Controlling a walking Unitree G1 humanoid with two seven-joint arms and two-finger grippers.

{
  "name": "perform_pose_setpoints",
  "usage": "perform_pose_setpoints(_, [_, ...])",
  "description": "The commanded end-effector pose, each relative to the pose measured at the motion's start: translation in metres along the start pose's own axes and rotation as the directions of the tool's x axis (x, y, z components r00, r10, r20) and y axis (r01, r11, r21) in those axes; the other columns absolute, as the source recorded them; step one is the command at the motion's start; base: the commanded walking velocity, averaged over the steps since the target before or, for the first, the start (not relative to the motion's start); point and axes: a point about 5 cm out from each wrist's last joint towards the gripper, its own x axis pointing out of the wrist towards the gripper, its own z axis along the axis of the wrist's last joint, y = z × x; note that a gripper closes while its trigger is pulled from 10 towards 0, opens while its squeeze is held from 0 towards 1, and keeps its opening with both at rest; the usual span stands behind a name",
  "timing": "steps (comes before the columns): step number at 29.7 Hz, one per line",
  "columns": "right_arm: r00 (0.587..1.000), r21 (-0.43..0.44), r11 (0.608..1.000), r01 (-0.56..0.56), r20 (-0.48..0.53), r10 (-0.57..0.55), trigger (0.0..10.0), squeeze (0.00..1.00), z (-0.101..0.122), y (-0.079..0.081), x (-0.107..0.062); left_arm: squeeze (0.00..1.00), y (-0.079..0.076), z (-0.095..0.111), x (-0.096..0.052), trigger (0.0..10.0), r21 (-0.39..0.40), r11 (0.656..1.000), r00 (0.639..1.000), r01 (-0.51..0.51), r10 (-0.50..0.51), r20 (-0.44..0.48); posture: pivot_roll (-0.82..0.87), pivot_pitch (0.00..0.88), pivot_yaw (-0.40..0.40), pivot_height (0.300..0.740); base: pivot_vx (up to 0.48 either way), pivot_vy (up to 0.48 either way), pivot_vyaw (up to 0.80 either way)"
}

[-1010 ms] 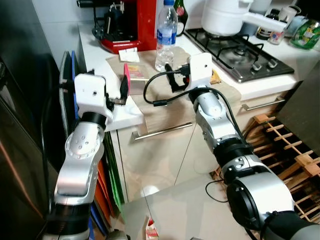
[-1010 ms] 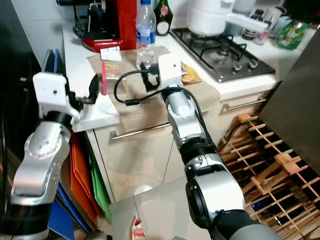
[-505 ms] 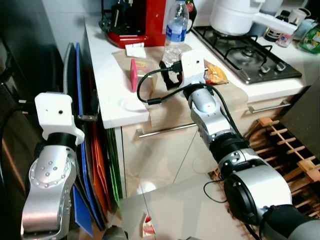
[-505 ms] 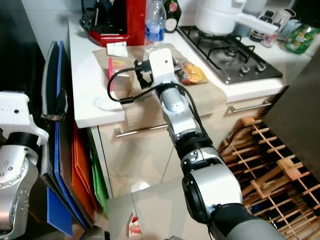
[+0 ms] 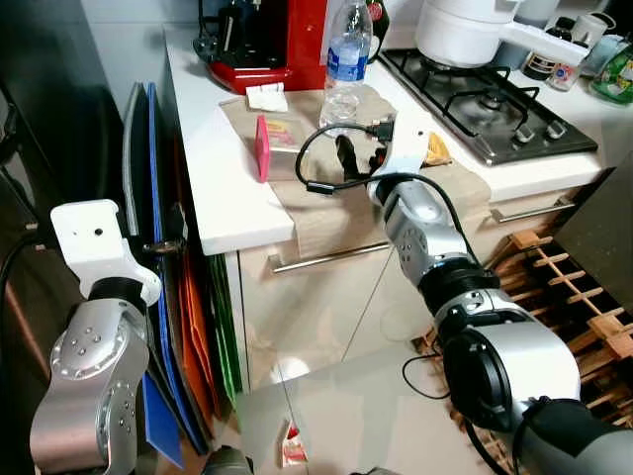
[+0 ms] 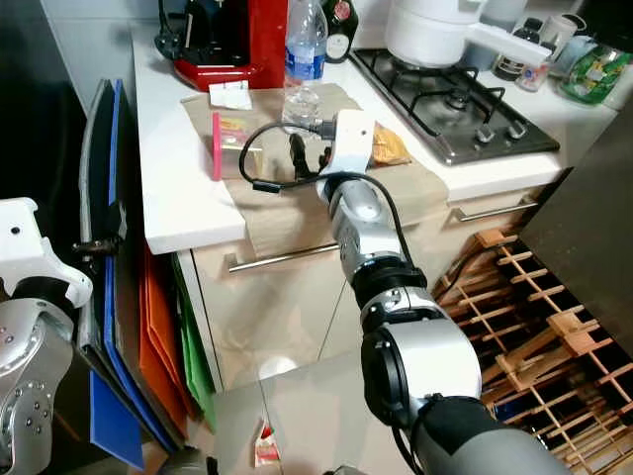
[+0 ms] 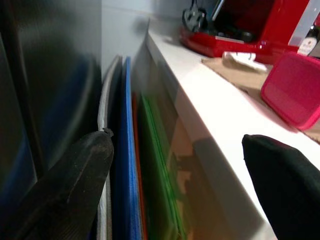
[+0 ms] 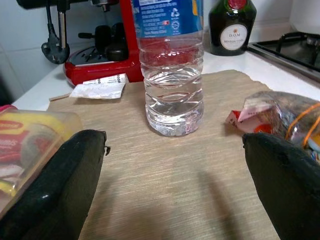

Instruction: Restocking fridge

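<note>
1. I am holding the right gripper [image 8: 172, 165] just above the beige mat [image 6: 287, 198] on the white counter [image 5: 223, 188], fingers spread wide and grasping nothing, with the water bottle [image 8: 170, 65] standing upright straight ahead between the two fingers.
2. I am seeing a clear container with a pink lid [image 5: 263, 146] lying on the mat to the bottle's left, and a crinkled snack bag [image 8: 280, 117] lying to its right.
3. I am keeping the left gripper [image 7: 175, 175] low beside the counter's end, fingers apart and empty, pointing along the blue, orange and green boards [image 5: 188, 327] leaning there between the cabinet and the dark fridge [image 5: 49, 148].
4. I am noting a red coffee machine [image 5: 262, 45] behind the bottle and a white pot [image 6: 425, 30] sitting on the gas hob [image 6: 450, 114].
</note>
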Motion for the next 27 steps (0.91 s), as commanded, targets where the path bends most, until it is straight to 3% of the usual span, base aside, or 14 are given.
perform_pose_setpoints(1, [1.000, -0.028, 1.000, 0.012, -0.009, -0.013, 10.0, 0.00, 0.002, -0.007, 0.000, 0.00, -0.001, 0.001, 0.000, 10.0, -0.009, 1.000, 1.000, -0.004, 0.004, -0.010, 0.25, 0.078, -0.086, 0.740, 0.000, 0.000, 0.00])
perform_pose_setpoints(2, [1.000, -0.119, 0.993, -0.003, 0.019, 0.006, 10.0, 0.00, 0.006, -0.006, 0.000, 0.00, -0.001, 0.001, 0.000, 10.0, -0.011, 1.000, 1.000, -0.003, 0.003, -0.013, 0.25, 0.079, -0.086, 0.740, 0.000, 0.000, 0.00])
perform_pose_setpoints(4, [0.999, -0.187, 0.982, -0.024, 0.038, 0.032, 10.0, 0.00, 0.010, -0.003, 0.000, 0.00, -0.002, 0.000, 0.000, 10.0, -0.014, 1.000, 1.000, -0.001, 0.001, -0.020, 0.25, 0.079, -0.086, 0.740, 0.000, 0.000, 0.00])
perform_pose_setpoints(9, [0.999, -0.203, 0.979, -0.033, -0.004, 0.033, 10.0, 0.00, 0.007, -0.004, 0.001, 0.00, -0.004, 0.002, 0.000, 10.0, -0.013, 1.000, 1.000, 0.007, -0.008, -0.028, 0.25, 0.089, -0.089, 0.740, 0.000, 0.000, 0.00])
perform_pose_setpoints(17, [0.997, -0.384, 0.920, -0.073, -0.008, 0.076, 10.0, 0.00, 0.015, 0.003, 0.005, 0.00, -0.004, 0.004, -0.002, 10.0, 0.007, 1.000, 1.000, 0.004, -0.004, -0.025, 0.25, 0.107, -0.101, 0.740, 0.000, 0.000, 0.00])
perform_pose_setpoints(27, [0.985, -0.389, 0.910, -0.141, 0.035, 0.168, 10.0, 0.00, 0.029, 0.030, 0.011, 0.00, -0.006, 0.005, -0.001, 10.0, 0.010, 1.000, 1.000, 0.000, 0.000, -0.011, 0.25, 0.094, -0.121, 0.740, 0.000, 0.000, 0.00])
